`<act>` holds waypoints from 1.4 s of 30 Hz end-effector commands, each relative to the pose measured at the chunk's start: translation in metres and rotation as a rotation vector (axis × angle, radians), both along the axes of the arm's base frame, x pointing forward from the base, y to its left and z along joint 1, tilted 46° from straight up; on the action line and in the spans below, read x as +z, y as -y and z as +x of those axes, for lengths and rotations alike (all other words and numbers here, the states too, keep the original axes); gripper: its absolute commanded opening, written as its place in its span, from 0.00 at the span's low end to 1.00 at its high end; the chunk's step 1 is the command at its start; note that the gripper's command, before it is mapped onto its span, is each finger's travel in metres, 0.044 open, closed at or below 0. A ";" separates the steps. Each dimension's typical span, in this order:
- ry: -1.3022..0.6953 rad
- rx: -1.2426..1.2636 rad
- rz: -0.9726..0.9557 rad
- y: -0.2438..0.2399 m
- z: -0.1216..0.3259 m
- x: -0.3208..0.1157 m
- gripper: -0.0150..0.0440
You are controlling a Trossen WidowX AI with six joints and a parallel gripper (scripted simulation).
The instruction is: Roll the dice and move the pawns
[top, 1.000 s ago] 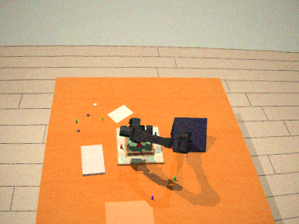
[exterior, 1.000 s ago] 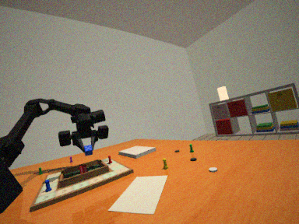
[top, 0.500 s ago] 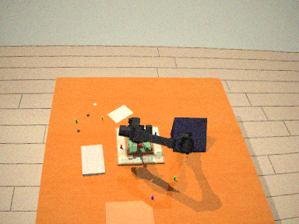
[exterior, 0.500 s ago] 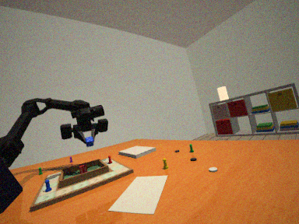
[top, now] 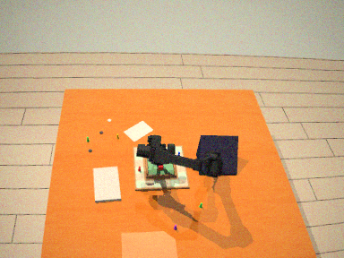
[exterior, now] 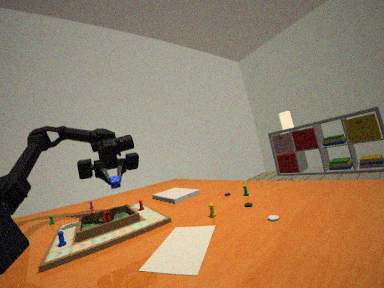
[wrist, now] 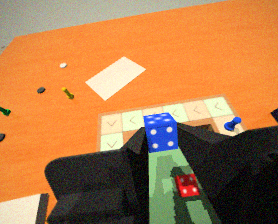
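Orange tabletop (top: 224, 112) (exterior: 300, 230) (wrist: 190, 40); shelf exterior-only (exterior: 323, 152).
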State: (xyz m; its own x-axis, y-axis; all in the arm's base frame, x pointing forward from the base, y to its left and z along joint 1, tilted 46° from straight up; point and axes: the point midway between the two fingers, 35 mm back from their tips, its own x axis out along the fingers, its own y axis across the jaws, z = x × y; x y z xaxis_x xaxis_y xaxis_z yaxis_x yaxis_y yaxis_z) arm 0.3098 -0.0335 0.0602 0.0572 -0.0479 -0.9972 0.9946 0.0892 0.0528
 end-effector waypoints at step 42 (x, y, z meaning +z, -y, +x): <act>0.423 1.280 0.694 -0.059 0.071 0.001 0.59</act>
State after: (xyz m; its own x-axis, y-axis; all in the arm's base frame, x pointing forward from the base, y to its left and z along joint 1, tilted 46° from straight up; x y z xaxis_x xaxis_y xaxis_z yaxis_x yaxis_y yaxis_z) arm 0.3445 -0.0156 0.0484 -0.0316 0.6724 -0.7395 0.7394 0.5136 0.4354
